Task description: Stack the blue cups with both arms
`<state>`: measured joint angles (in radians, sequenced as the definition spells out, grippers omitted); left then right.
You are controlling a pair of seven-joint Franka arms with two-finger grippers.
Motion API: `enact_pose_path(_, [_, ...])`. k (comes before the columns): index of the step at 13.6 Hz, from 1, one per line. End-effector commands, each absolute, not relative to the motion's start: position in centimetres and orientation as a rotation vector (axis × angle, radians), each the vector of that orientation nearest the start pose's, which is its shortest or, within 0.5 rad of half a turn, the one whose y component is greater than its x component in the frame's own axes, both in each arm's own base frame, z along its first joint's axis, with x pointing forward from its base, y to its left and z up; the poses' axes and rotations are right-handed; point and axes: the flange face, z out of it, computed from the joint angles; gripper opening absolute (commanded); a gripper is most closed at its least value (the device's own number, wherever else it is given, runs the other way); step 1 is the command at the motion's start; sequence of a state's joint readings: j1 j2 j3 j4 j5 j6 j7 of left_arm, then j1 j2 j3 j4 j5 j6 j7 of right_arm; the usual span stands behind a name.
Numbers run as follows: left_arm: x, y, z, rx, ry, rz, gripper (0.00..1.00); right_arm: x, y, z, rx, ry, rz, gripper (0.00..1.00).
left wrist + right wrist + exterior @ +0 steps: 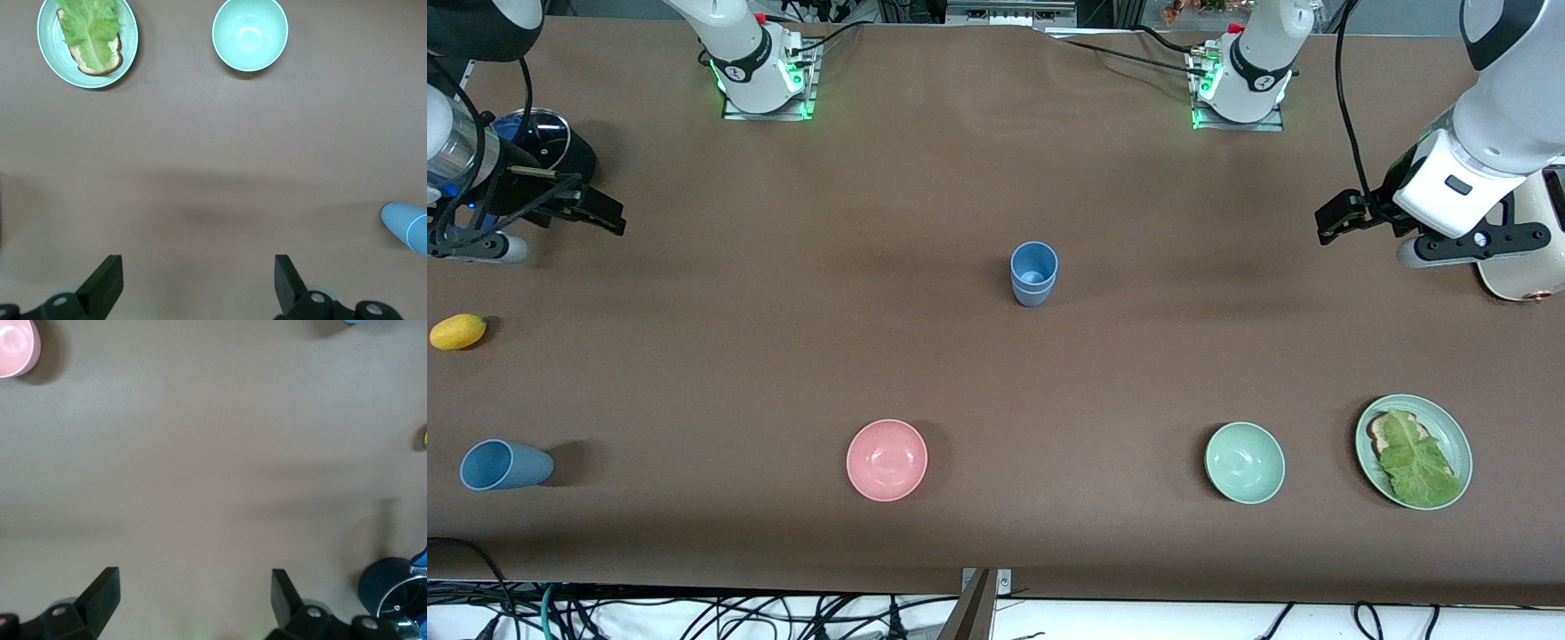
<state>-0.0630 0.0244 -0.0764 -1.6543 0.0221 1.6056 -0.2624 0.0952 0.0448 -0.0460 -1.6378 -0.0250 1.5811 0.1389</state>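
Note:
Two blue cups (pixel 1033 274) stand nested upright in one stack at the middle of the table; an edge of the stack shows in the left wrist view (pixel 408 228). A third blue cup (pixel 505 465) lies on its side toward the right arm's end, nearer the front camera. My left gripper (pixel 1329 222) hangs open and empty over bare table toward the left arm's end; its wrist view (pixel 197 267) shows only tabletop between the fingers. My right gripper (pixel 605 213) hangs open and empty over the right arm's end; its wrist view (pixel 193 579) shows the same.
A pink bowl (pixel 887 460), a pale green bowl (pixel 1245 462) and a green plate (pixel 1456 436) with bread and lettuce lie nearest the front camera. A yellow fruit (pixel 458 332) and a dark round container (pixel 538 142) lie at the right arm's end. A cream object (pixel 1525 258) stands by the left gripper.

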Motion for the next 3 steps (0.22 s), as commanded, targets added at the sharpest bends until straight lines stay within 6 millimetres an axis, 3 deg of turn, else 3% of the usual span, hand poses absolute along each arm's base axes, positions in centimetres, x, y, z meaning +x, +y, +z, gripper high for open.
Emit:
enact_pose_path(1, [55.0,-7.41,57.7,-3.115,-0.184,0.116,1.0,56.73,2.34,57.25,-3.159,0.125,0.145,1.0])
enact_pose_path(3, [55.0,-7.41,57.7,-3.115,-0.184,0.116,1.0,56.7,2.41,57.17,-3.161,0.125,0.15,1.0])
